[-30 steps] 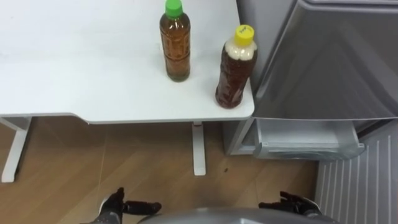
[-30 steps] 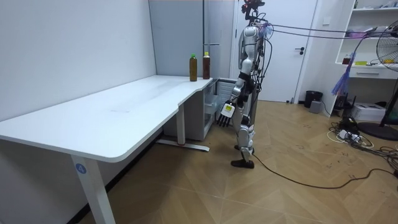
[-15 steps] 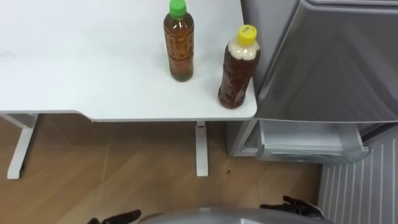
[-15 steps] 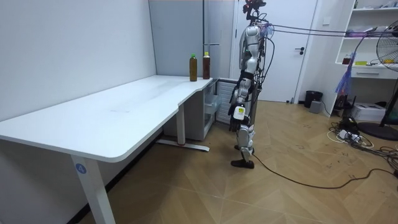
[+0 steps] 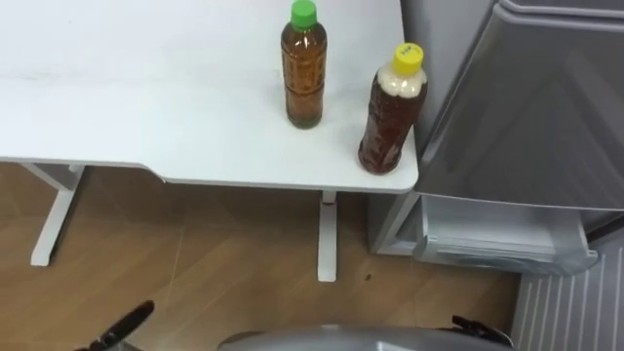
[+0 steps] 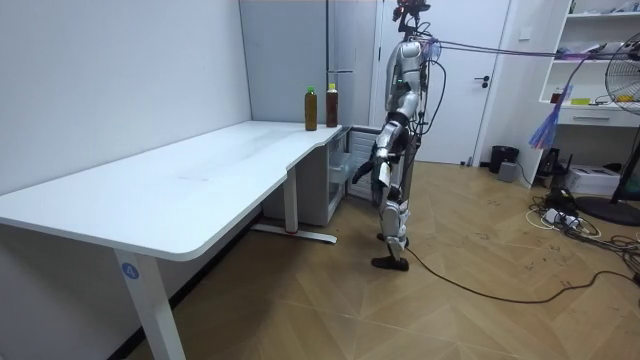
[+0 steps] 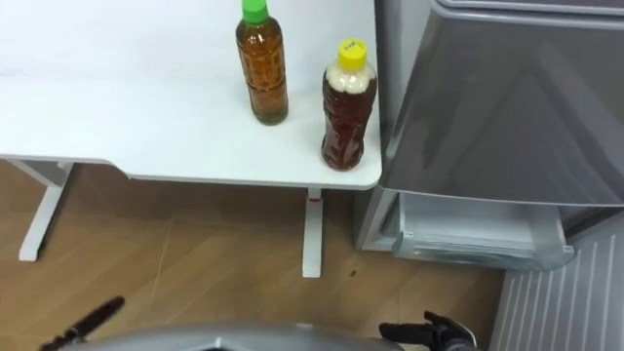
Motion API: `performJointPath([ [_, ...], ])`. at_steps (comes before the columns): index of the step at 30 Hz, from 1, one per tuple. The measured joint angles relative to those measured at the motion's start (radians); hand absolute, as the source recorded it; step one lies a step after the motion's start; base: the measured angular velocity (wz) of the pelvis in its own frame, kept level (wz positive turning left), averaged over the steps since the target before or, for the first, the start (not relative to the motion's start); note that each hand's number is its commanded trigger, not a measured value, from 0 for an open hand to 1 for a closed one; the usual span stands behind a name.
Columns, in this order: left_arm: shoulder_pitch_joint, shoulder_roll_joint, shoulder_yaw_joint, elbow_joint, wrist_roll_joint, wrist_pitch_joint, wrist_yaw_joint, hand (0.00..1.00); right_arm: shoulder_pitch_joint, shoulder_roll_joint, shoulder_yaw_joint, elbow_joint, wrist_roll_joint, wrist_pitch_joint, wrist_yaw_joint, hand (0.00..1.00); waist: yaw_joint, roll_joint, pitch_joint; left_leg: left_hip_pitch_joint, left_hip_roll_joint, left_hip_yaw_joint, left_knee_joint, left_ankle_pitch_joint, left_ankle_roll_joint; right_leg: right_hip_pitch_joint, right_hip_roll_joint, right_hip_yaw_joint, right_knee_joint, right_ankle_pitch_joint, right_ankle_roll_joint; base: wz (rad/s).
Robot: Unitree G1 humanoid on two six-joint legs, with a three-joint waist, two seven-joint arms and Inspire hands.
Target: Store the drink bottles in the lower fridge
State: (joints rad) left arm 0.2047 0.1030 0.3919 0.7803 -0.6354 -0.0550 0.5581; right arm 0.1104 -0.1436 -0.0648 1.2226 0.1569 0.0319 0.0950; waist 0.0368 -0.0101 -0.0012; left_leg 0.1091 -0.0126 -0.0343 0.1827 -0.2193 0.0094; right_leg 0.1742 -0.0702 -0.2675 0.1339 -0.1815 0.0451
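Two tea bottles stand upright at the right end of the white table (image 5: 146, 97): one with a green cap (image 5: 303, 68), and one with a yellow cap (image 5: 391, 112) near the corner beside the fridge. My left hand (image 5: 122, 327) shows at the lower left above the floor, fingers straight, holding nothing. Low at the right, close to my body, is my right hand (image 7: 424, 333), fingers relaxed and empty. Both hands are well short of the bottles. In the room view I stand at the table's far end, facing the fridge (image 6: 345, 160), left arm held low.
The grey fridge (image 5: 526, 107) stands right of the table. Its lower compartment is open, with a pale drawer (image 5: 497, 249) showing and the ribbed inner door (image 5: 575, 302) swung out at the right. A table leg (image 5: 328, 239) stands on wooden floor below the bottles.
My left hand has swung from beside my body out to the lower left, the arm still low in the room view. The eye view has shifted, so the bottles sit further right.
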Motion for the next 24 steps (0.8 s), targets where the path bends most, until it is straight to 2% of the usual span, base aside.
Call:
performJointPath([
  [1, 0.000, 0.000, 0.000, -0.026, 0.000, -0.003, 0.015, 0.00, 0.001, 0.000, 0.000, -0.001, 0.000, -0.001, -0.003, 0.00, 0.000, 0.001, -0.0005, -0.001, 0.000, -0.001, 0.002, 0.000, 0.000, 0.000, 0.000, -0.004, 0.001, 0.000, 0.000, 0.09],
  [3, -0.005, 0.000, -0.004, -0.105, 0.002, -0.048, 0.062, 0.00, 0.006, 0.000, 0.000, -0.004, 0.000, -0.009, -0.008, 0.00, 0.001, 0.003, -0.0015, -0.002, 0.000, -0.004, 0.002, 0.000, 0.000, 0.001, 0.000, -0.009, 0.002, 0.000, 0.000, 0.06],
  [5, -0.016, -0.001, -0.004, -0.125, 0.015, -0.073, 0.101, 0.00, 0.009, 0.000, 0.001, -0.005, -0.001, -0.018, -0.007, 0.00, -0.001, 0.006, -0.0034, -0.002, 0.000, -0.006, 0.001, 0.000, 0.000, 0.001, 0.000, -0.011, 0.002, 0.000, 0.000, 0.00],
  [7, -0.016, -0.003, -0.003, -0.173, 0.066, -0.078, 0.138, 0.00, 0.015, 0.000, 0.000, -0.008, -0.004, -0.025, -0.006, 0.00, -0.001, 0.005, -0.0036, -0.006, -0.002, -0.021, 0.000, 0.000, 0.000, 0.000, 0.001, -0.013, 0.002, 0.000, 0.000, 0.04],
  [9, -0.015, -0.005, -0.006, -0.291, 0.125, -0.084, 0.195, 0.00, 0.027, 0.001, -0.001, -0.022, -0.010, -0.034, -0.005, 0.00, -0.003, 0.002, -0.0047, -0.011, -0.006, -0.048, 0.007, 0.000, 0.000, 0.003, 0.001, -0.029, 0.002, 0.000, 0.000, 0.17],
  [10, -0.016, -0.005, -0.010, -0.318, 0.141, -0.095, 0.205, 0.00, 0.027, 0.001, -0.001, -0.022, -0.010, -0.036, -0.006, 0.00, -0.004, 0.002, -0.0048, -0.011, -0.007, -0.054, 0.008, 0.000, 0.000, 0.005, 0.001, -0.035, 0.002, 0.000, 0.000, 0.16],
  [12, -0.015, -0.003, -0.039, -0.391, 0.206, -0.141, 0.241, 0.00, 0.032, -0.002, 0.001, -0.023, -0.005, -0.050, -0.006, 0.00, -0.001, 0.010, -0.0045, -0.010, -0.009, -0.062, 0.007, 0.000, 0.000, 0.011, 0.001, -0.038, 0.001, 0.000, 0.000, 0.10],
  [16, -0.015, -0.004, -0.040, -0.513, 0.285, -0.147, 0.247, 0.00, 0.038, -0.001, -0.001, -0.023, -0.010, -0.066, -0.001, 0.00, 0.001, 0.013, -0.0052, -0.011, -0.011, -0.081, 0.006, 0.000, 0.000, 0.003, 0.002, -0.039, -0.001, 0.000, 0.000, 0.00],
  [18, -0.015, -0.002, -0.034, -0.642, 0.351, -0.150, 0.256, 0.00, 0.040, -0.003, -0.007, -0.020, -0.009, -0.073, 0.009, 0.00, 0.002, 0.012, -0.0048, -0.012, -0.012, -0.082, 0.006, 0.000, 0.000, 0.002, 0.004, -0.033, -0.001, 0.000, 0.000, -0.07],
  [19, -0.015, 0.000, -0.034, -0.671, 0.369, -0.154, 0.256, 0.00, 0.042, -0.003, -0.007, -0.021, -0.008, -0.077, 0.011, 0.00, 0.001, 0.012, -0.0049, -0.012, -0.012, -0.081, 0.005, 0.000, 0.000, 0.004, 0.003, -0.032, -0.001, 0.000, 0.000, -0.05],
  [21, -0.015, 0.012, -0.036, -0.775, 0.423, -0.167, 0.243, 0.00, 0.045, -0.003, -0.008, -0.019, -0.008, -0.089, 0.018, 0.00, -0.004, 0.012, -0.0048, -0.009, -0.012, -0.080, 0.009, 0.001, 0.001, 0.005, 0.003, -0.026, -0.001, 0.000, 0.000, -0.05],
  [24, -0.016, 0.017, -0.054, -0.879, 0.497, -0.168, 0.209, 0.00, 0.045, -0.003, -0.008, -0.010, -0.008, -0.101, 0.018, 0.00, -0.007, 0.013, -0.0035, -0.010, -0.014, -0.080, 0.015, 0.000, 0.002, 0.005, 0.003, -0.019, -0.001, 0.000, 0.000, -0.04],
])
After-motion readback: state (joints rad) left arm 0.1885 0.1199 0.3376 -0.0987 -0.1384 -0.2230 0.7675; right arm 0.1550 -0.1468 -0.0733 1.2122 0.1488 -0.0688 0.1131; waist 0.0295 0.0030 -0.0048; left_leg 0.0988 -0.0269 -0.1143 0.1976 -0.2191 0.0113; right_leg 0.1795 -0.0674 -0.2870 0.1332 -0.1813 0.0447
